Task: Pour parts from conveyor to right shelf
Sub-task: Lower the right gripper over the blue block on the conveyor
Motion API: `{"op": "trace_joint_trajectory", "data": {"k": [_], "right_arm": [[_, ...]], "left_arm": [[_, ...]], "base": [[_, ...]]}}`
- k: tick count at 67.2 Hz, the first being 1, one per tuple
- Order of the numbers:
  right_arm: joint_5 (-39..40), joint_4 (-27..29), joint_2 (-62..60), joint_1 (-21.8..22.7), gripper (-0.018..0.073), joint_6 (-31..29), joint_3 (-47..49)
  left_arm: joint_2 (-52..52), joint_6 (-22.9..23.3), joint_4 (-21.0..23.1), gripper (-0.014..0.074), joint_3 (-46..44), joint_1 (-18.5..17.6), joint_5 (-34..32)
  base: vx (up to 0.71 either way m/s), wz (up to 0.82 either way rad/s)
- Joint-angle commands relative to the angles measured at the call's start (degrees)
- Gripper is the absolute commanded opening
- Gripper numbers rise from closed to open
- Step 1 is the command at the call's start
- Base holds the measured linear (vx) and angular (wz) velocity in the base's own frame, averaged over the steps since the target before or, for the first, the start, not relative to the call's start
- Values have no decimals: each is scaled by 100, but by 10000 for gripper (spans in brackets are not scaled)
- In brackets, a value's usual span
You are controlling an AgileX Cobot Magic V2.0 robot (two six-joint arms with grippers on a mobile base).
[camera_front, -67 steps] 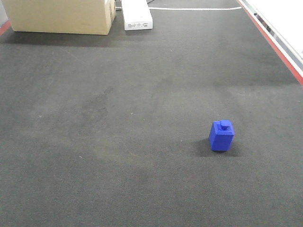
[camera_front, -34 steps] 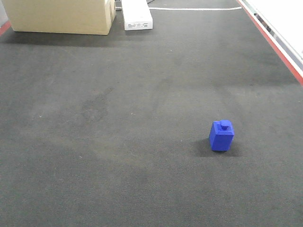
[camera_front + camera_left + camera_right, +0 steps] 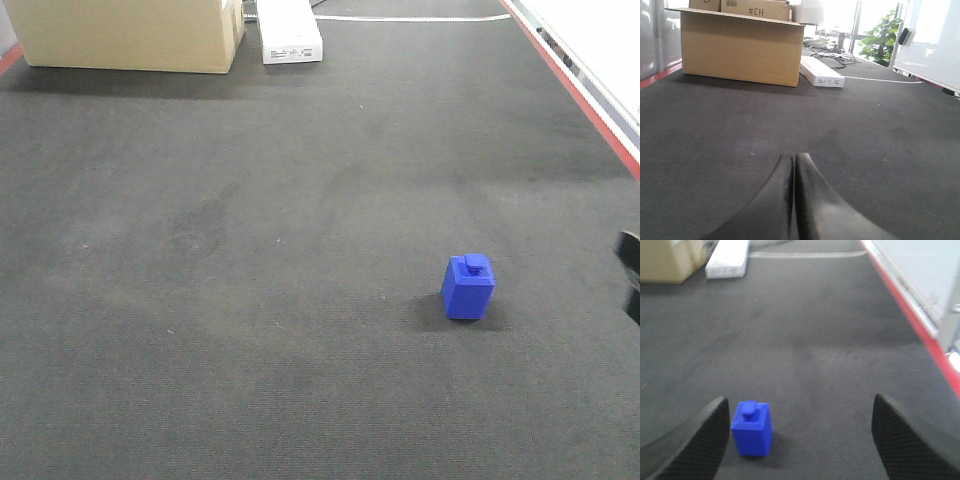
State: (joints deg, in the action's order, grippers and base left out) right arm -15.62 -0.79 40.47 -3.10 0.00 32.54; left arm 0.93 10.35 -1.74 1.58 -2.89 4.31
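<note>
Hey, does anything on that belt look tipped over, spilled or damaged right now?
Nothing stands out. The small bright-blue block with a round stud stands upright and whole on the dark-grey carpeted conveyor. Only faint dark smudges mark the carpet.

Bright blue block (image 3: pixel 468 288) on a dark grey, carpet-textured conveyor (image 3: pixel 250 300).
Red stripe (image 3: pixel 585 100) edges the conveyor at upper right; tan cardboard box (image 3: pixel 125 35) and white carton (image 3: pixel 290 35) sit upper left.

block (image 3: pixel 468 287) on conveyor (image 3: pixel 250 300), box (image 3: pixel 125 35) far behind
</note>
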Motion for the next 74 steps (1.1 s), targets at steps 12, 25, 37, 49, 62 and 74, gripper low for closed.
{"op": "trace_joint_trajectory", "data": {"k": [12,25,37,49,62,74], "right_arm": [[-451,-39,1931,-793,571,-286,1648],[-879,-16,3285,-904,571,31,2629],[-1327,-38,4173,-898,571,388,3222],[-1737,-18,4773,-898,571,403,3582],[-2078,-16,5236,-898,571,403,3859],[-2284,-90,5562,-894,571,726,4061]], "left_arm": [[47,25,49,-6,123,-16,-431],[47,25,49,-6,123,-16,-431],[47,25,49,-6,123,-16,-431],[47,25,49,-6,123,-16,-431],[47,25,49,-6,123,-16,-431],[47,25,49,-6,123,-16,-431]], "base": [[0,0],[0,0],[0,0],[0,0],[0,0],[0,0]]}}
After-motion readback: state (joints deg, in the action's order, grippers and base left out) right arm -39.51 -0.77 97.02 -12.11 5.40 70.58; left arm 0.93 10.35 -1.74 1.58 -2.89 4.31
